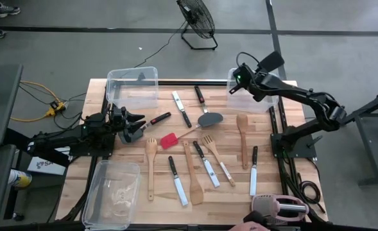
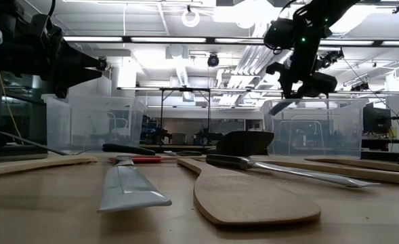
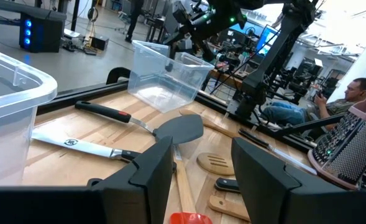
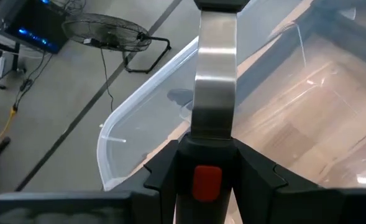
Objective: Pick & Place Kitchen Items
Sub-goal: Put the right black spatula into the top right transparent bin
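Right end effector [image 4: 207, 155]: clenched on a utensil [image 4: 214, 81] with a steel neck and a black head and a red spot at the grip. It hangs above the back-right clear bin [image 1: 253, 97], head pointing out over the bin's rim. What kind of utensil it is can't be told from this angle.

Left end effector [image 1: 136, 128]: released, fingers apart, nothing between them. It hangs above the desk's [image 1: 278, 160] left side, just in front of the back-left clear bin [image 1: 132, 85]. A black-and-red-handled utensil [image 1: 158, 119] lies just beside its tips.

Rest of the kitchen items, spread flat on the desk between the arms:
- Knives, black handle, white blade: 4 [image 1: 181, 109] [image 1: 178, 181] [image 1: 207, 165] [image 1: 253, 170].
- Wooden pieces: 4, namely two spoons [image 1: 151, 167] [image 1: 242, 138], one plain turner [image 1: 192, 173], one forked turner [image 1: 217, 157].
- Grey spatula [image 1: 208, 120]: 1, mid-desk.
- Small red spatula [image 1: 169, 140]: 1, near the left arm.

Clear bins: 3 in all; the third [image 1: 111, 192] is at the front-left corner. Pink-and-grey grater [image 1: 278, 208]: 1, at the front-right edge.
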You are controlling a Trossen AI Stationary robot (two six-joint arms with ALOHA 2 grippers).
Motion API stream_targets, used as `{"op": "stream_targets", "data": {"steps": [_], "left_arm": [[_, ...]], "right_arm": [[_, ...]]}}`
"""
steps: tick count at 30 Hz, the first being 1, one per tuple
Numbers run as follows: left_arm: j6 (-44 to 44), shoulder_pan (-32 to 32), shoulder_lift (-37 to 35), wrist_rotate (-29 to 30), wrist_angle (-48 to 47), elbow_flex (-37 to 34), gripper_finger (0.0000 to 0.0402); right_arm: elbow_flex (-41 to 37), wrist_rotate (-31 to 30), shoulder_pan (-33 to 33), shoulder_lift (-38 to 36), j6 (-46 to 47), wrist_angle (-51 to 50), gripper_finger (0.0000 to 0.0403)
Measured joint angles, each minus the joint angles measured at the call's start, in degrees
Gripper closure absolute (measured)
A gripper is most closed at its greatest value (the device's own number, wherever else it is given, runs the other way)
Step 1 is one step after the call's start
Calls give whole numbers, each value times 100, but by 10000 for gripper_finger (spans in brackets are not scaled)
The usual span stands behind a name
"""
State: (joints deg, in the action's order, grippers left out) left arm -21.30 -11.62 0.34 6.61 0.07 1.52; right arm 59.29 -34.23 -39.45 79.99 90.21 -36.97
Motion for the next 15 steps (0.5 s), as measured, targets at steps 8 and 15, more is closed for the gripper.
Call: {"op": "stream_targets", "data": {"steps": [8, 15], "left_arm": [[0, 0, 0, -2, -1, 2, 239], [0, 1, 0, -1, 1, 1, 239]], "right_arm": [[0, -6, -58, 7, -47, -14, 272], [0, 144, -58, 7, -192, -20, 247]]}}
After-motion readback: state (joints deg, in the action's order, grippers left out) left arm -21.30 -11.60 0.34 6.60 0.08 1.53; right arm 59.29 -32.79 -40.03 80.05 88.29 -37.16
